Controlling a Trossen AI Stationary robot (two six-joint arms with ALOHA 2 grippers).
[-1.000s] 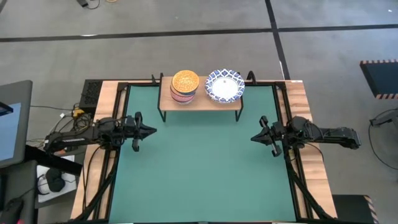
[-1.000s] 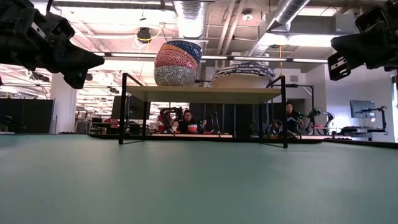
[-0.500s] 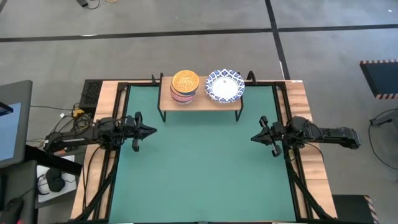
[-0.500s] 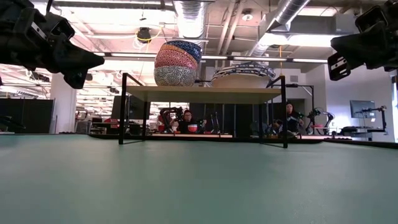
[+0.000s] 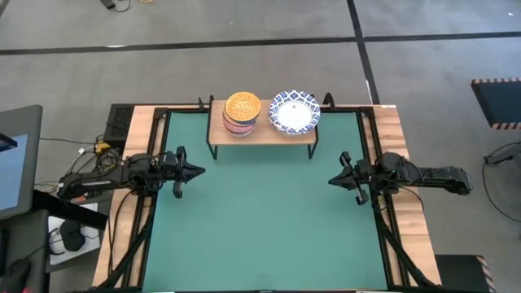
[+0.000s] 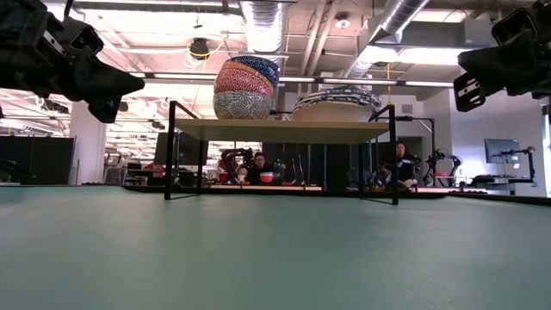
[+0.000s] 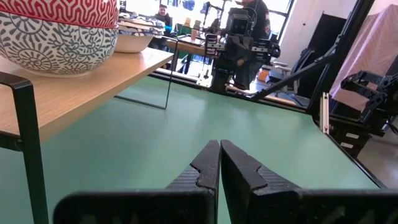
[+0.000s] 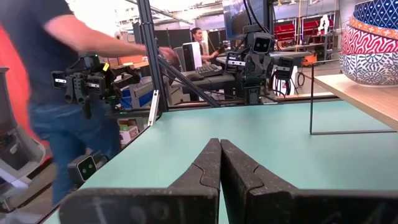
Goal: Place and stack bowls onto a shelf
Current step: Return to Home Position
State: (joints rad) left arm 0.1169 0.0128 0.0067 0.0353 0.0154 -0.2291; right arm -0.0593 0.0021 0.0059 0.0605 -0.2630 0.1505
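The light-wood shelf (image 5: 262, 130) on black legs stands at the far middle of the green mat. On its left end rests a stack of small bowls (image 5: 242, 112), golden yellow on top, with red and grey-patterned ones below (image 6: 245, 88). On its right end rests a stack of white bowls with blue patterned rims (image 5: 294, 112). My left gripper (image 5: 200, 172) is shut and empty above the mat's left edge. My right gripper (image 5: 331, 180) is shut and empty above the mat's right edge. Both stay well short of the shelf.
A black frame runs around the mat (image 5: 260, 228), with wooden table edges beyond it. A person (image 8: 43, 93) stands past the table's left side in the right wrist view. Other people sit far behind the table in the low view (image 6: 258, 164).
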